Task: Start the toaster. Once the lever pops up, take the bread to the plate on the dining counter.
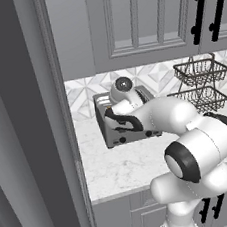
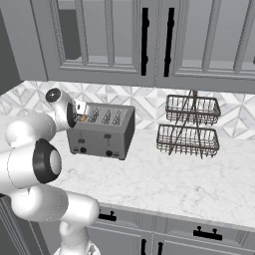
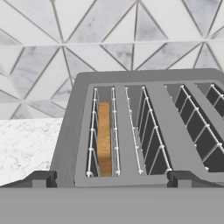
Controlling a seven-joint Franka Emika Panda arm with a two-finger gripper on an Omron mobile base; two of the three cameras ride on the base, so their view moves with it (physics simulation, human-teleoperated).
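Above the toaster (image 3: 144,127), gripper (image 3: 111,179) jaws spread wide; straddle the bread (image 3: 104,138) squarely before closing.

A boxy grey metal toaster (image 2: 102,130) stands upright on the white marble counter, close to the patterned tile wall, its front face showing two slider levers and two dark round knobs. Four long slots open across its top (image 3: 144,127). One tan-brown slice of bread (image 3: 104,138) sits on edge deep in the leftmost slot, between the wire guides, its top below the rim.
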